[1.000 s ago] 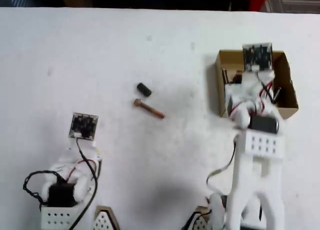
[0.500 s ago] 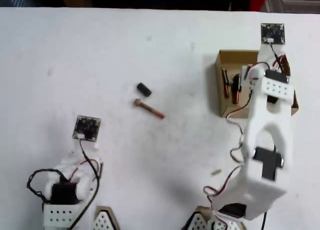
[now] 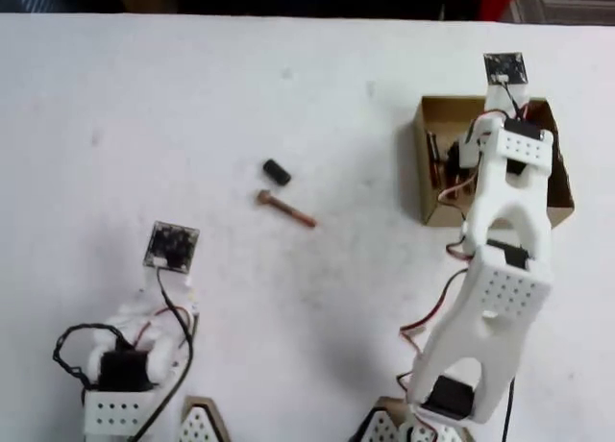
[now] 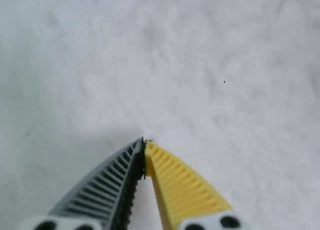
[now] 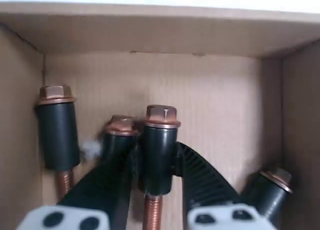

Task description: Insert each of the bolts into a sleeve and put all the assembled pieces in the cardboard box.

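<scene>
My right jaws are clamped on a sleeved bolt inside the cardboard box, beside three other assembled pieces. A bare bolt and a loose sleeve lie on the desk, well apart from the box. My left jaws are together.

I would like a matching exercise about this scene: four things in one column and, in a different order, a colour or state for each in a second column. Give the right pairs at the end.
Column one
1. loose bolt
2. loose sleeve
3. left tool
4. right tool

Column two
a. shut on an assembled piece inside the cardboard box
b. black, lying on the table
c. copper-coloured, lying on the table with no sleeve on it
d. shut, holding nothing

Pairs: 1-c; 2-b; 3-d; 4-a
</scene>
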